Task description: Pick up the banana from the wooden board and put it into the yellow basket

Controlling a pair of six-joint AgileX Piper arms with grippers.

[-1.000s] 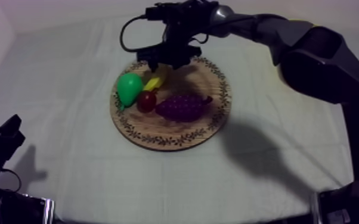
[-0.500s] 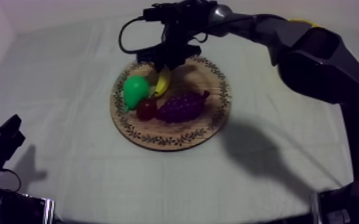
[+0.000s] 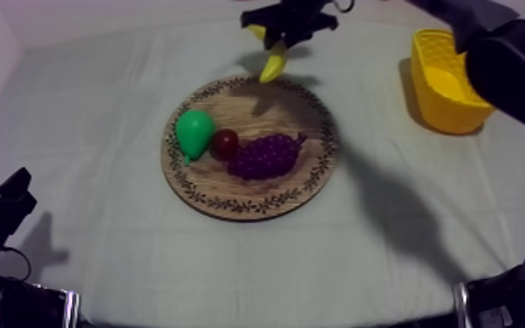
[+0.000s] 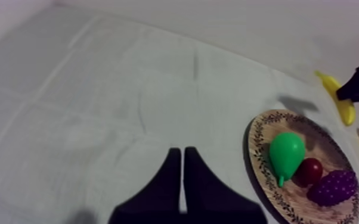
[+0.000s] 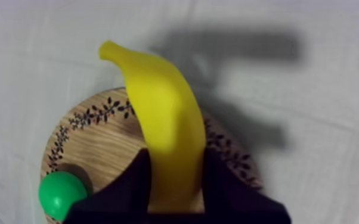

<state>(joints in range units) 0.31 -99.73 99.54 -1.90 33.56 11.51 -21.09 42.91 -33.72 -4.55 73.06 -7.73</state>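
Nearest, my left end effector (image 4: 183, 179) sits low at the bench (image 3: 100, 262) edge, fingers pressed together on nothing. Mid-bench, the wooden board (image 3: 248, 209) carries the pear (image 3: 194, 131), small red fruit (image 3: 225, 142) and grapes (image 3: 266, 155). Over its far rim the banana (image 3: 273, 61) hangs in the air, clamped round its body by the right end effector (image 3: 288, 22). It looks like light, stiff, slick plastic, so a mid-body grip seems safest. The yellow basket (image 3: 445, 78) is well off to the right.
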